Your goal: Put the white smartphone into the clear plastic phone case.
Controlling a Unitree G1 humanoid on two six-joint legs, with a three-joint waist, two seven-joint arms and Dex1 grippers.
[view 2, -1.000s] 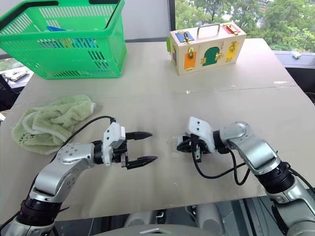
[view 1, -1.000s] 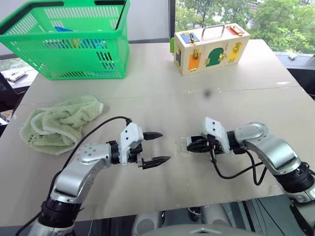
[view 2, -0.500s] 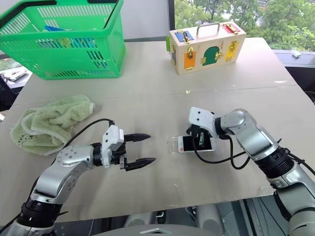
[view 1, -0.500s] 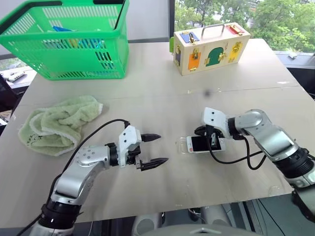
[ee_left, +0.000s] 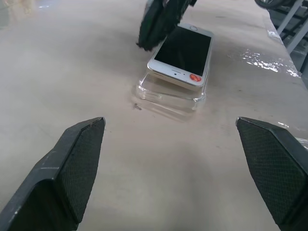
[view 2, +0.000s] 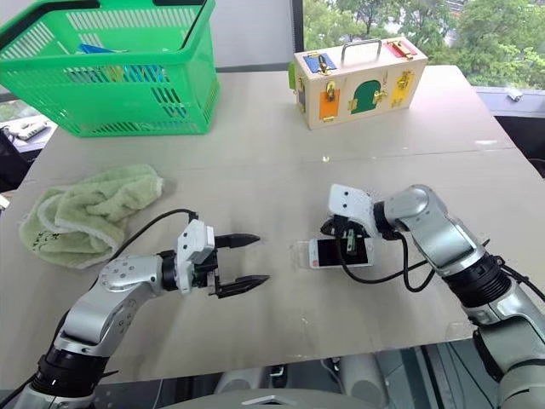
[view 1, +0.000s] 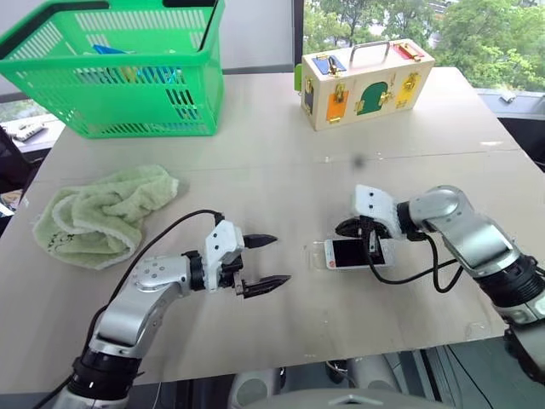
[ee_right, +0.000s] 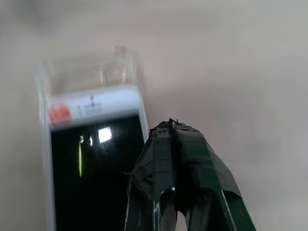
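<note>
Toward the table's (view 1: 281,162) near edge, right of its middle, we see the white smartphone (view 1: 355,252) lying screen up, partly on top of the clear plastic phone case (ee_left: 166,98), whose empty end sticks out from under it on the side facing our left gripper (view 1: 258,264). The phone sits raised on the case rather than seated flat inside it. Our right gripper (ee_right: 171,139) has its fingers pressed together with nothing between them, tips at the phone's long edge; whether they touch it we cannot tell. Our left gripper hovers with its fingers spread wide and empty, pointing across bare tabletop toward the case, well apart from it.

The case's empty end lies between the two grippers. A crumpled green towel (view 1: 100,212) lies near the left edge, a green basket (view 1: 128,72) fills the far left corner, and a wooden latch box (view 1: 364,83) stands toward the far edge. All three are well clear of the phone. Open tabletop surrounds it on every side.
</note>
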